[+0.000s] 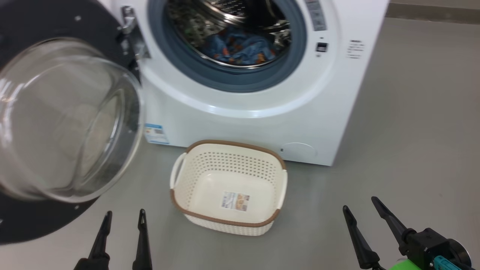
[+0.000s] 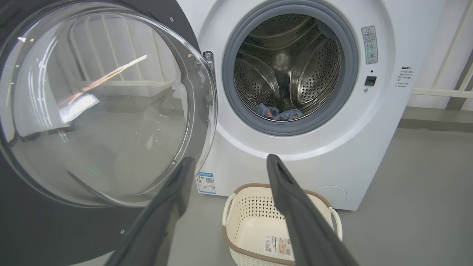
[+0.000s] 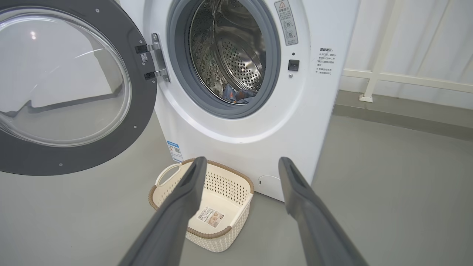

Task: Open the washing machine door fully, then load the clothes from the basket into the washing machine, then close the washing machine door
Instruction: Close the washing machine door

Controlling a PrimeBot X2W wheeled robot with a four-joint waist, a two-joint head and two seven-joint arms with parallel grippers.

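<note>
Both the left gripper [image 1: 125,212] and the right gripper [image 1: 359,202] hang, fingers apart, near the basket [image 1: 225,222], the clothes [image 1: 240,48] inside the washing machine [image 1: 243,127], the washing machine door [image 1: 33,225] wide open.

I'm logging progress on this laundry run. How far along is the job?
Done: the washing machine door stands wide open, the clothes lie inside the washing machine, and the basket holds just its paper label. In hand: nothing; the left gripper and right gripper are both open and apart from everything. Left: closing the door.
</note>
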